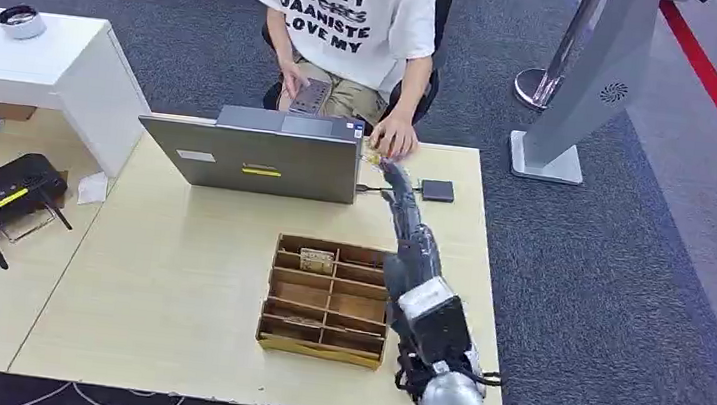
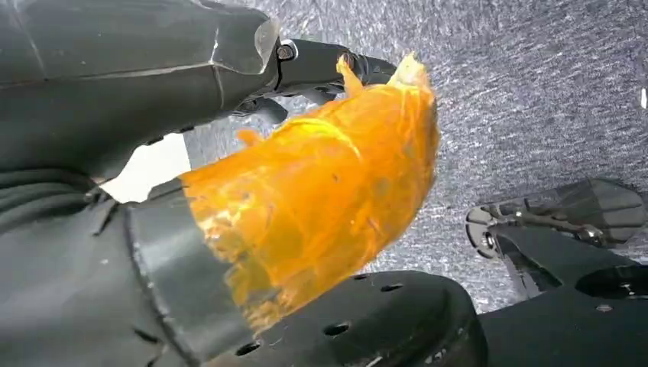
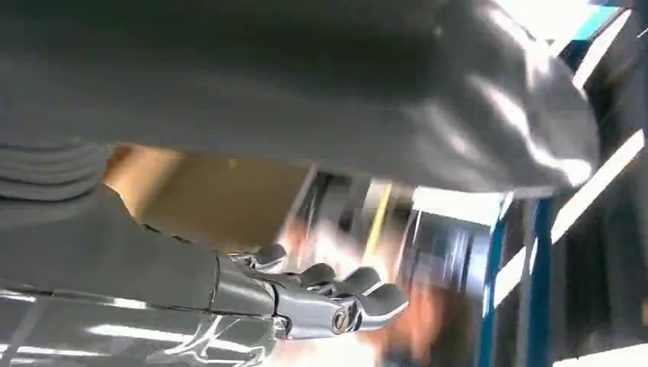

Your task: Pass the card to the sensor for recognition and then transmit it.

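Card (image 1: 316, 258), long axis 9–3, is seen flat in a far cell of the wooden tray (image 1: 319, 349) on the pale table (image 1: 174, 294), at 7 o'clock from the outstretched right hand (image 1: 394, 178), w/ the sensor (image 1: 436, 190) at its 3 o'clock; neither its grip nor the left hand's (image 2: 191, 69) can be told.

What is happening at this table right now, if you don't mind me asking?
The robot's right arm is stretched across the table, its right hand up at the far edge beside the laptop, close to the hand of a seated person. Whether a card is passing between them is too small to tell. A small black sensor lies just beside them, and a wooden divided tray sits nearer the robot. The left hand hangs over the carpet.
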Action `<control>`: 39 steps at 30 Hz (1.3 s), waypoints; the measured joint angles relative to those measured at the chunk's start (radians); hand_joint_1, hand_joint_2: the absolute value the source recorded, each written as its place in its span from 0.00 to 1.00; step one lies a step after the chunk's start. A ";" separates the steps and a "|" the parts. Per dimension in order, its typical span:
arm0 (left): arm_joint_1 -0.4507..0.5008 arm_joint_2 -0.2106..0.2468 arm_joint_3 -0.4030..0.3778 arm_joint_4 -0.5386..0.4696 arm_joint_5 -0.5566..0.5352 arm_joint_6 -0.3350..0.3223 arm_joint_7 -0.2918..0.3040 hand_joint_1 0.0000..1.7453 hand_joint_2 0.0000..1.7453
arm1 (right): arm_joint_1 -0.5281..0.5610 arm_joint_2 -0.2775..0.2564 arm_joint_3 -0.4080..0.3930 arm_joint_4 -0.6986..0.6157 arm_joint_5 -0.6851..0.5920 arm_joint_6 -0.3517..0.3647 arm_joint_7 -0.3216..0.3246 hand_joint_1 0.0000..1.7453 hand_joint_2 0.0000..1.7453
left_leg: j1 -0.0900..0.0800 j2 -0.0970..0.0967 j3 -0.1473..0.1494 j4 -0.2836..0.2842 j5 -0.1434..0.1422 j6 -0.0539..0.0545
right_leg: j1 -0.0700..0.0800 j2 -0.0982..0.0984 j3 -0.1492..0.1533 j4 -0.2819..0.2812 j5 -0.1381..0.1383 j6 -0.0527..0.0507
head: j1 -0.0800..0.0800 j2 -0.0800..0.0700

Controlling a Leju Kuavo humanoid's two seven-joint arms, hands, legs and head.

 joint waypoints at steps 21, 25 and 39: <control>-0.002 -0.005 0.026 0.000 -0.028 -0.011 0.002 0.00 0.00 | 0.149 -0.157 0.002 -0.056 -0.444 0.795 -0.141 0.00 0.00 | 0.000 0.001 0.000 0.000 0.000 0.000 | 0.000 0.001 0.000 0.000 0.000 0.000 | 0.000 0.000; -0.002 -0.005 0.026 0.000 -0.031 -0.011 0.005 0.00 0.00 | 0.155 -0.159 0.005 -0.045 -0.437 0.812 -0.146 0.00 0.00 | 0.000 0.001 0.000 0.000 0.000 0.000 | 0.000 0.001 0.000 0.000 0.000 0.000 | 0.000 0.000; -0.002 -0.005 0.026 0.000 -0.043 -0.011 0.016 0.00 0.00 | 0.167 -0.160 0.023 -0.030 -0.436 0.844 -0.165 1.00 0.00 | 0.000 0.001 0.000 0.000 0.000 0.000 | 0.000 0.001 0.000 0.000 0.000 0.000 | 0.000 0.000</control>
